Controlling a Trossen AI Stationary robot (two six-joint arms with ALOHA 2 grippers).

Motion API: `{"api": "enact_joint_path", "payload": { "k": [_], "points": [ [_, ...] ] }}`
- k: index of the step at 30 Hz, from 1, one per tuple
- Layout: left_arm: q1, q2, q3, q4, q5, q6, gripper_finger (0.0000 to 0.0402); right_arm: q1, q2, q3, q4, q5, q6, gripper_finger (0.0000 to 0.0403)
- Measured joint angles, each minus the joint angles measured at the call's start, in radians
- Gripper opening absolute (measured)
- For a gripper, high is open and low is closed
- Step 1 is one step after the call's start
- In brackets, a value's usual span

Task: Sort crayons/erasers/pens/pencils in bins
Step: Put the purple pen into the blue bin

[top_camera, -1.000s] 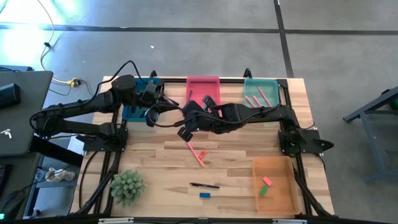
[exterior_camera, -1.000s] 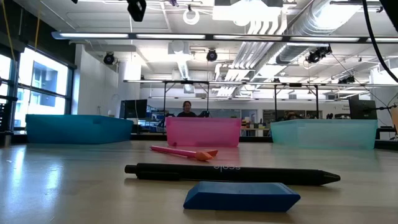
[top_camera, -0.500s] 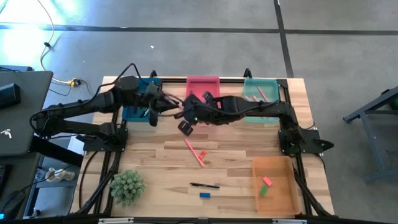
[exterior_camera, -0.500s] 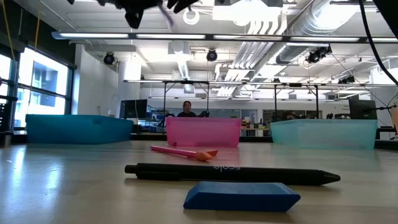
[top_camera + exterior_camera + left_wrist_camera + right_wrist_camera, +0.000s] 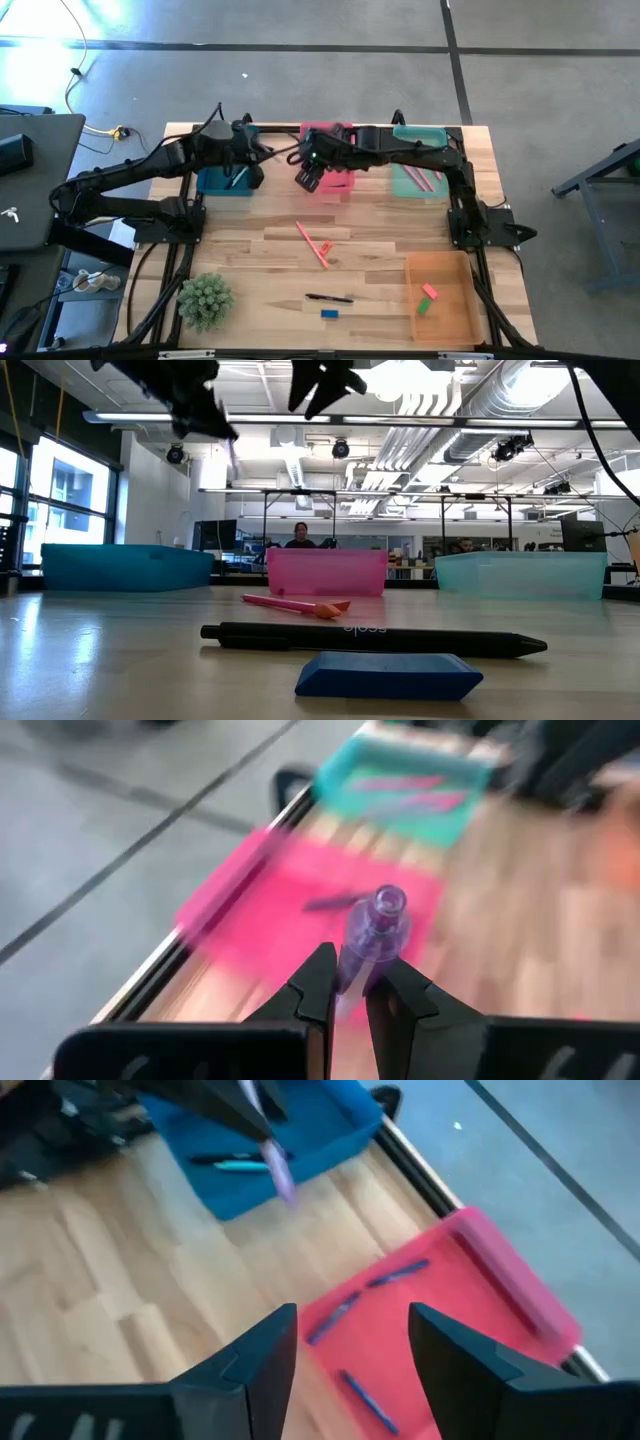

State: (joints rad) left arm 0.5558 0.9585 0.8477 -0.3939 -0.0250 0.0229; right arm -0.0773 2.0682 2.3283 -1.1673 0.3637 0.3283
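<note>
Landmark: pink bin (image 5: 327,150), middle of the far row.

Nearest the front edge, well short of pink bin: blue eraser (image 5: 329,313) lying flat, black pen (image 5: 329,298) just behind it. Orange bin (image 5: 439,296) sitting near the front on R side, holding a pink eraser (image 5: 429,291) and a green eraser (image 5: 423,306), the two close together. Plant (image 5: 205,299) standing front L. Between pen and pink bin, a salmon stick (image 5: 312,243) lying loose on the wood.

R arm reaching across from R side, elbow bent, R gripper (image 5: 309,176) hanging over pink bin's near-L corner, jaws partly open w/ nothing between them. R wrist view: pink bin holding three dark bluish pens (image 5: 397,1272).

L arm stretching in from L side, L gripper (image 5: 252,163) hovering over the gap between pink bin and blue bin (image 5: 222,178), nearer the blue one. Its jaws are pinched tight on a purple pen (image 5: 368,931); pen's end sticking out past the fingertips toward pink bin in L wrist view.

Blue bin, L of pink bin: two sticks inside, one dark, one teal (image 5: 241,1166). Teal bin (image 5: 419,150), R of pink bin: salmon sticks (image 5: 415,160) lying in it.

Low view: a person (image 5: 300,535) showing behind pink bin, far back in the room.
</note>
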Motion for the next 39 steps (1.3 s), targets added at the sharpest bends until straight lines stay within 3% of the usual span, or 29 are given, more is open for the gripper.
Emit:
{"api": "enact_joint_path", "payload": {
  "k": [6, 11, 17, 27, 39],
  "points": [
    [0.113, 0.000, 0.000, -0.179, -0.067, -0.025, 0.0023, -0.052, 0.000, -0.004, -0.040, -0.034, -0.077, 0.0184],
    [0.215, 0.000, 0.000, -0.305, -0.074, -0.072, 0.0025, -0.085, 0.004, -0.008, -0.036, -0.146, -0.130, 0.0184],
    [0.294, 0.010, 0.000, -0.451, -0.074, -0.131, 0.0026, -0.101, 0.031, -0.009, -0.015, -0.178, -0.180, 0.0183],
    [0.323, 0.113, 0.000, -0.622, -0.075, -0.195, 0.0026, -0.098, 0.100, -0.009, 0.018, -0.289, -0.198, 0.0183],
    [0.332, 0.281, 0.001, -0.626, -0.139, -0.111, 0.0032, -0.045, 0.178, -0.009, -0.006, -0.401, -0.240, 0.0183]
  ]
}}
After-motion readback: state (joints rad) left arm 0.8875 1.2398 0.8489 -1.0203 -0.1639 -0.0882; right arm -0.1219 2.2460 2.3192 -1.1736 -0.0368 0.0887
